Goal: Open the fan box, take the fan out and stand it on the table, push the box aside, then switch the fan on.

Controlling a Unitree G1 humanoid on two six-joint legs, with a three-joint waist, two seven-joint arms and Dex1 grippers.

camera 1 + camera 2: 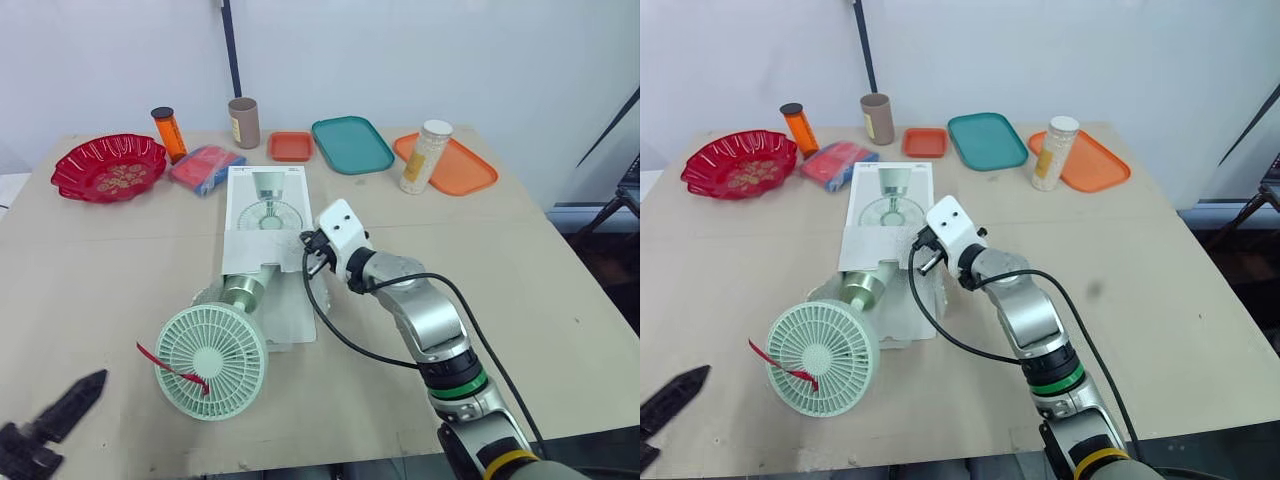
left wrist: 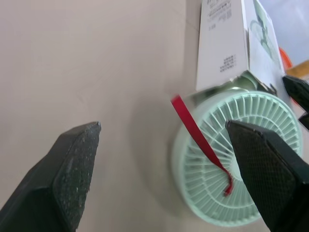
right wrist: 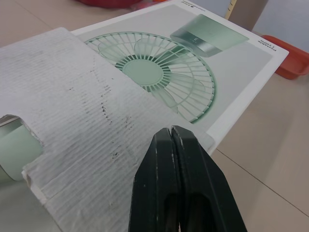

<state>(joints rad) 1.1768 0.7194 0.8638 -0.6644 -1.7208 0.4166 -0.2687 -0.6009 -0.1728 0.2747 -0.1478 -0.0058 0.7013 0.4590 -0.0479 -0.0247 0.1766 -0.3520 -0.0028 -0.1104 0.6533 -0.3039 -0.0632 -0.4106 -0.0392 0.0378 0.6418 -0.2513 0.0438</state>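
The white fan box lies flat in the middle of the table, a fan printed on its top. Its corrugated flap hangs open at the near end. The mint green fan lies half out, with its round head on the table in front of the box and its stem at the opening. A red ribbon hangs from the grille. My right gripper is shut with nothing between its fingers, its tips over the flap's right edge. My left gripper is open, low at the front left, apart from the fan head.
Along the back stand a red bowl, an orange bottle, a brown tube, a blue-red packet, a small orange tray, a teal tray and an orange tray with a white bottle. A black cable loops from my right arm.
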